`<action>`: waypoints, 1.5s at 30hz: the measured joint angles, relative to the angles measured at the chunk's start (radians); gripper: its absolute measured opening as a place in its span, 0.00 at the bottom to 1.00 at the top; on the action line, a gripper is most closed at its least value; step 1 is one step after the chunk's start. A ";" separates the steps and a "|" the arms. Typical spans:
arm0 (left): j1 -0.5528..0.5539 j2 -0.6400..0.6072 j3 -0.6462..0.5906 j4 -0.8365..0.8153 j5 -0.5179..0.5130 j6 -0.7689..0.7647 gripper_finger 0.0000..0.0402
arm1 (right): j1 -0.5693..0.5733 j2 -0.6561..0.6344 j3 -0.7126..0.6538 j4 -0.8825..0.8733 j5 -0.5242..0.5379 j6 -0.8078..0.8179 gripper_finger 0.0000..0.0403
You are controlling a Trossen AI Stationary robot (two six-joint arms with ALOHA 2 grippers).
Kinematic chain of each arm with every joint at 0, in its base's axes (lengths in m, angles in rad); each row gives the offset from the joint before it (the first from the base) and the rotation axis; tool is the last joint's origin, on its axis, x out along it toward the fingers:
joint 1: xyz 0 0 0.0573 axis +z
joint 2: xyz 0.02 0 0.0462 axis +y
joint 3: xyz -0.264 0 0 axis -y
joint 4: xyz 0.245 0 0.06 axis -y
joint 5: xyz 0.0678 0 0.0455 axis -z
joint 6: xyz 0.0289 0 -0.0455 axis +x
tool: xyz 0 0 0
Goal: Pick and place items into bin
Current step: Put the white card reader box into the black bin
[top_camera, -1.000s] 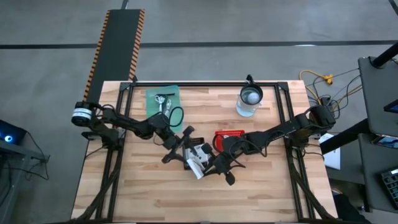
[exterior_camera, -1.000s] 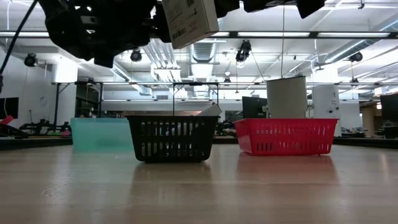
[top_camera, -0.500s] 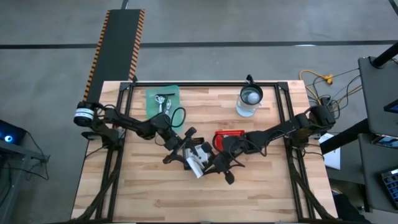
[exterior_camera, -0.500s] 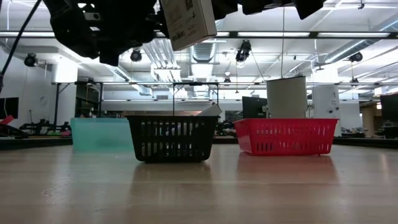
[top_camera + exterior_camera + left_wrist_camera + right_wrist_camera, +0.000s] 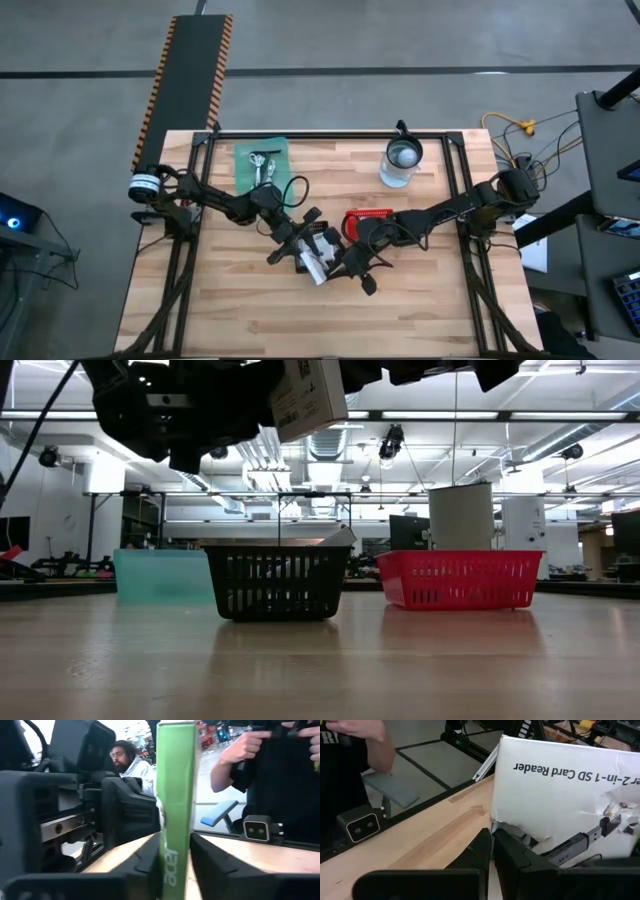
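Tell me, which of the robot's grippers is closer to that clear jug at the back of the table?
The right. The right gripper is in front of the jug, toward mid-table. The left gripper lies farther off to the jug's left.

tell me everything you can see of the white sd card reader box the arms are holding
The card reader box is a flat white cardboard pack printed "2-in-1 SD Card Reader" with a picture of the device; its front is torn and crumpled. One narrow edge is green with "acer" lettering. It hangs in the air above the black basket, held from both sides: the right gripper pinches a torn edge, and the left gripper has its fingers on either side of the green edge.
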 joint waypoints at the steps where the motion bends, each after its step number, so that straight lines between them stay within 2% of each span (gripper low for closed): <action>1: -0.001 -0.001 0.000 -0.004 0.003 0.000 0.17 | 0.000 0.000 0.000 0.000 0.000 0.000 0.02; 4: -0.001 -0.004 -0.001 -0.009 0.015 0.000 0.05 | 0.001 -0.001 0.000 0.000 0.000 0.000 0.02; 10: 0.000 -0.007 -0.002 -0.028 0.012 -0.001 0.05 | 0.001 -0.001 0.020 -0.057 0.013 0.030 0.04; 15: 0.003 -0.052 -0.002 -0.158 -0.013 -0.007 0.05 | 0.003 -0.003 0.084 -0.252 0.116 0.034 0.15; 24: 0.001 -0.206 0.000 -0.475 -0.147 -0.039 0.04 | -0.002 -0.003 0.243 -0.656 0.148 0.114 0.34; 29: 0.001 -0.281 0.006 -0.591 -0.302 -0.256 0.04 | -0.004 -0.002 0.312 -0.840 0.188 0.151 0.37; 32: 0.001 -0.314 0.006 -0.663 -0.409 -0.412 0.04 | -0.005 -0.002 0.340 -0.925 0.274 0.183 0.36; 37: 0.001 -0.334 0.041 -0.863 -0.559 -0.734 0.04 | -0.007 -0.016 0.361 -0.948 0.410 0.214 0.34; 40: 0.001 -0.330 0.110 -0.996 -0.595 -0.929 0.04 | -0.010 -0.032 0.387 -0.994 0.527 0.210 0.33; 45: -0.001 -0.298 0.255 -1.259 -0.692 -1.126 0.04 | -0.023 -0.065 0.469 -1.089 0.769 0.220 0.30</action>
